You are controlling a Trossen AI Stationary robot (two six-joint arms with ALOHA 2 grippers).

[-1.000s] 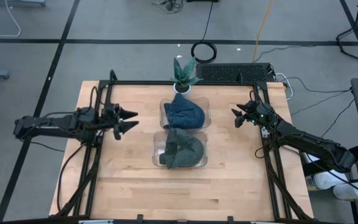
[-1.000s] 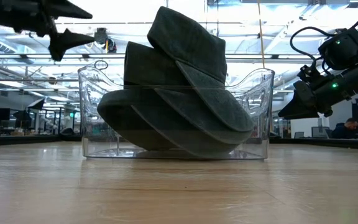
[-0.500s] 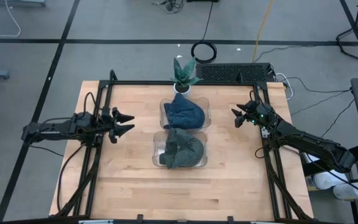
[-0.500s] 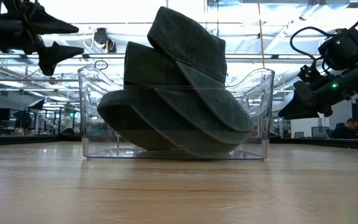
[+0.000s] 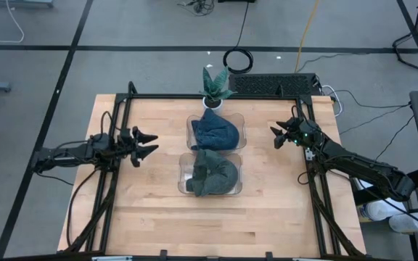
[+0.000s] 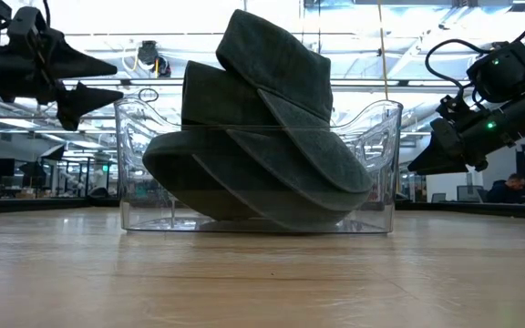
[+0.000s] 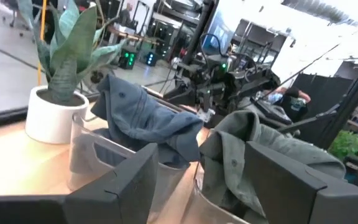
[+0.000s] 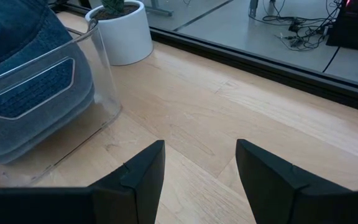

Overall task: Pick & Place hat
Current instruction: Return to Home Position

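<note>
While grey-green caps [image 5: 212, 174] fill the nearer bin [image 5: 182, 176], left gripper [image 5: 156, 143] level, fingers [image 5: 148, 135] spread, right gripper [image 5: 273, 137] opposite, likewise spread.

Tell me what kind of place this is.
Likely a robotics lab: a light wooden table in a black metal frame, dark left arm and right arm, loose black cables on the grey floor.

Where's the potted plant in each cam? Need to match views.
High view: potted plant at the middle of the table edge at the picture's top, just beyond the blue caps.
Low view: not visible; the dark caps fill the middle.
Left wrist view: potted plant beside the blue caps.
Right wrist view: mostly its white pot, beside the blue caps.
Shared landmark: the blue caps in their bin.
</note>
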